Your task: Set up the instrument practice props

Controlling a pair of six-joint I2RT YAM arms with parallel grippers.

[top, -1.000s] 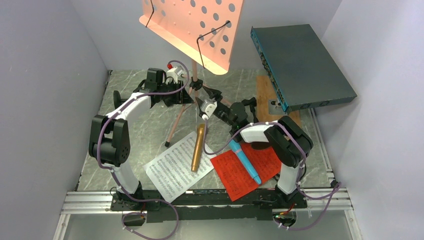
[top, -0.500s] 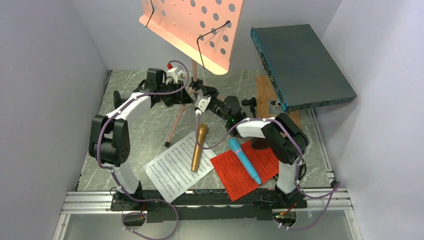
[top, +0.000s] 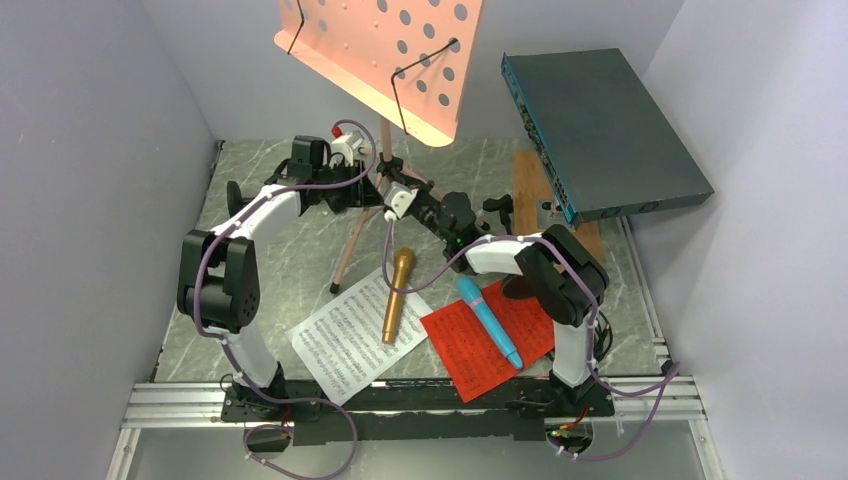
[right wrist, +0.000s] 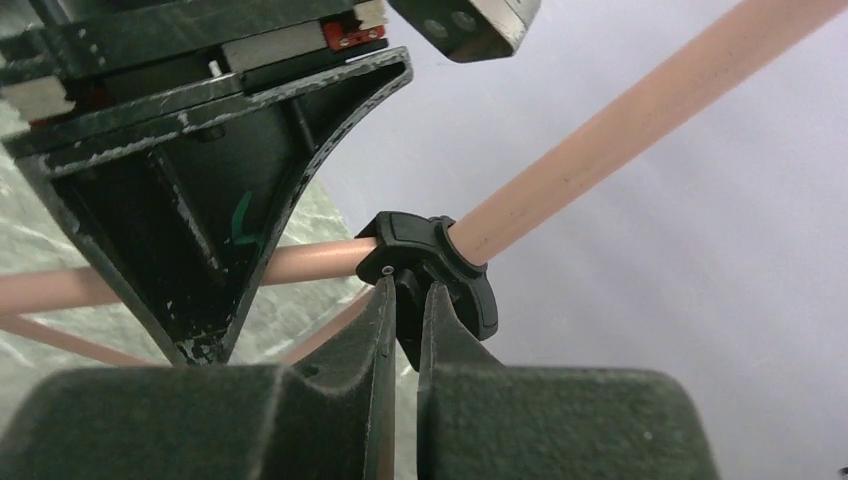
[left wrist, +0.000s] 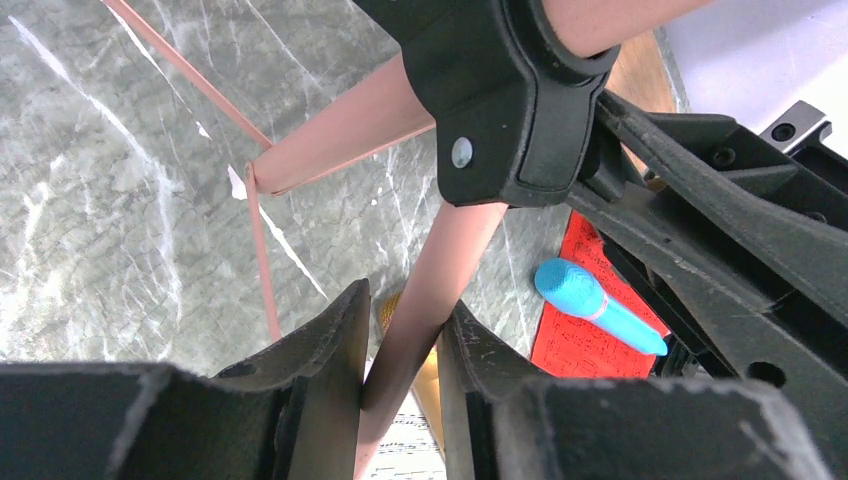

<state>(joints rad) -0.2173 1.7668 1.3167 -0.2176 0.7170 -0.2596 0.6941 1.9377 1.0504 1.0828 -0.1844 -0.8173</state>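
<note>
The pink hole-punched music desk point(top: 390, 50) stands at the back on its tripod pole point(top: 385, 135). My left gripper point(top: 368, 190) is shut on a pink tube point(left wrist: 440, 250) of the stand, just below the black collar point(left wrist: 510, 110). My right gripper point(top: 397, 197) is shut, its fingertips point(right wrist: 383, 300) pinching a tab of that black collar point(right wrist: 445, 255). The gold microphone point(top: 397, 295) lies partly on the white page point(top: 345, 345). On the red page point(top: 480, 345) lies the blue microphone point(top: 488, 320). A black round-based pole can be made out behind my right arm.
A large flat dark-teal box point(top: 600, 130) leans at the back right over a wooden board point(top: 525, 180). A tripod leg point(top: 345, 255) slants down toward the white page. Grey walls close in on both sides, and a metal rail point(top: 400, 400) runs along the near edge.
My right gripper moved left to the stand and shut on its black collar. The music desk shifted slightly left. The left gripper kept its hold.
</note>
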